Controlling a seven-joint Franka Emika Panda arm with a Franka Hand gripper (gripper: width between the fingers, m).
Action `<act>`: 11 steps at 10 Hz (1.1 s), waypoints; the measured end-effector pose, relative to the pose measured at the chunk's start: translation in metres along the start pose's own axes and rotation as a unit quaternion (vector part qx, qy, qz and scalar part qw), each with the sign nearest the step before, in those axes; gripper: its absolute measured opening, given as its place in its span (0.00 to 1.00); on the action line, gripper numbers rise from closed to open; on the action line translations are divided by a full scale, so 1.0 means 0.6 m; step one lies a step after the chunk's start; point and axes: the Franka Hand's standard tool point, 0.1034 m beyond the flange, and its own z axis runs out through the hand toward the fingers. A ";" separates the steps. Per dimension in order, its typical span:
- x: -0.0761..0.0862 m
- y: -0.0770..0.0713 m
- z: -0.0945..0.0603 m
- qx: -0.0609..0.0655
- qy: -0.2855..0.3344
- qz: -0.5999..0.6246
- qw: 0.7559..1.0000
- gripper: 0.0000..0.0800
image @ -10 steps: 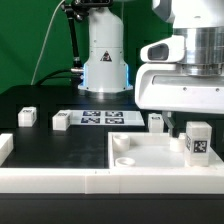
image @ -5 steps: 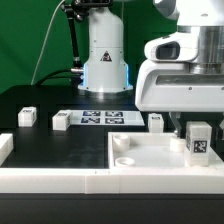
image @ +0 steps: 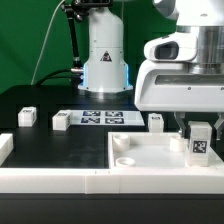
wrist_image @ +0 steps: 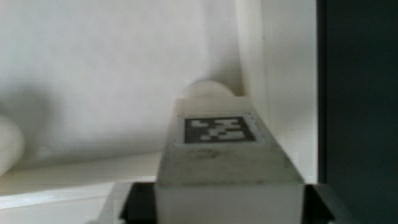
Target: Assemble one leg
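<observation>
While the jaws grip its upper end, the leg (image: 198, 141) stands upright over the near corner of the tray (image: 150, 160), at the exterior view's right. It looks light, rigid and smooth-sided, probably best held by its flat opposite faces. Other small blocks sit on the bench (image: 50, 105).

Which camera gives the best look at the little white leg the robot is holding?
The wrist view: the leg fills the picture, its tag sharp. The exterior view shows it small under the gripper, over the tray.
</observation>
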 end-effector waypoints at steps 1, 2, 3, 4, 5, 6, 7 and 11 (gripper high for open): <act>-0.002 0.005 0.000 0.010 0.002 0.061 0.998 0.36; -0.002 0.016 0.000 0.010 -0.001 0.112 0.994 0.36; -0.002 0.019 0.000 0.006 0.000 0.143 0.990 0.37; -0.001 0.025 -0.001 0.003 0.001 0.184 0.983 0.37; -0.001 0.031 -0.001 0.000 0.003 0.215 0.977 0.37; 0.001 0.040 -0.002 -0.009 0.008 0.275 0.961 0.39; 0.001 0.045 -0.003 -0.014 0.011 0.296 0.955 0.39; 0.002 0.048 -0.001 -0.015 0.012 0.297 0.955 0.70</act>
